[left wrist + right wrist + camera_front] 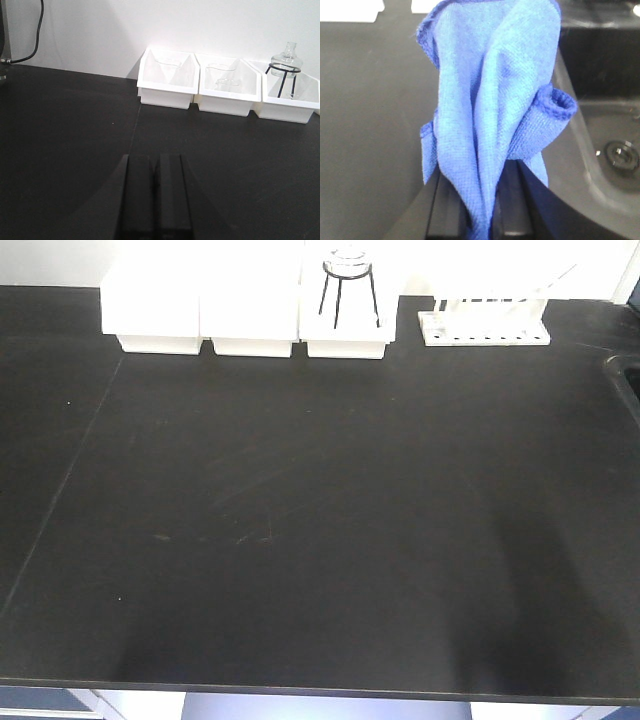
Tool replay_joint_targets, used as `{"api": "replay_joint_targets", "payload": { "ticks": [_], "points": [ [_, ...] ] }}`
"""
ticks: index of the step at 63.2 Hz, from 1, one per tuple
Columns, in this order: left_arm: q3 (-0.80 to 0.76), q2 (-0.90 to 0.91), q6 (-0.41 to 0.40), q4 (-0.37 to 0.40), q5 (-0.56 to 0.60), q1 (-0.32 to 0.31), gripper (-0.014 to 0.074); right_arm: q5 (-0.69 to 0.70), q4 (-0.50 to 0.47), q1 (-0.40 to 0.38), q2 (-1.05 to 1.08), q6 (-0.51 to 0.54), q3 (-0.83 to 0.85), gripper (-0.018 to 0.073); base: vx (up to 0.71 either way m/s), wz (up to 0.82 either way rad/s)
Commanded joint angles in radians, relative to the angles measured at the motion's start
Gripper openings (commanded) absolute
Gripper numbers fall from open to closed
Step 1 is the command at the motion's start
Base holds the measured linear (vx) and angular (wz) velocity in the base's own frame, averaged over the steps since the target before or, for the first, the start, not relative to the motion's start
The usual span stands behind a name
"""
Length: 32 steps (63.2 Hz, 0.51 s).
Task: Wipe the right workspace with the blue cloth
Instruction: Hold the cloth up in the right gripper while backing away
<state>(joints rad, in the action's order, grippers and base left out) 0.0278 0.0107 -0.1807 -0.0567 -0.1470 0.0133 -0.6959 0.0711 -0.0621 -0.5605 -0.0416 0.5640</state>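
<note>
The blue cloth (495, 105) hangs bunched in front of the right wrist camera. My right gripper (482, 200) is shut on its lower fold, its dark fingers (447, 205) pressing on it from either side. The cloth hides most of the view ahead. My left gripper (153, 192) is shut and empty, its two dark fingers (137, 195) together just over the black counter (70, 140). Neither arm nor the cloth shows in the front view, which holds the black counter (320, 530) and the things along its edges.
Three white bins (250, 310) stand along the back wall, one holding a glass flask on a black stand (348, 280). A white rack (485, 325) sits at the back right. A black sink basin (605, 145) with a drain lies right of the cloth.
</note>
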Motion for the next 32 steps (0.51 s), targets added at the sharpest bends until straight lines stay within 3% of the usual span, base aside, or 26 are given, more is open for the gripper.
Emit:
{"api": "replay_joint_targets", "payload": {
  "ticks": [1, 32],
  "points": [
    [0.031, 0.016, -0.008, 0.006, 0.081, -0.001, -0.0006, 0.017, 0.004, -0.005, 0.029, 0.012, 0.025, -0.0001, 0.00, 0.00],
    [0.031, 0.016, -0.008, 0.006, 0.081, -0.001, -0.0006, -0.052, 0.004, -0.005, 0.068, 0.012, 0.025, -0.0001, 0.00, 0.00]
  ]
}}
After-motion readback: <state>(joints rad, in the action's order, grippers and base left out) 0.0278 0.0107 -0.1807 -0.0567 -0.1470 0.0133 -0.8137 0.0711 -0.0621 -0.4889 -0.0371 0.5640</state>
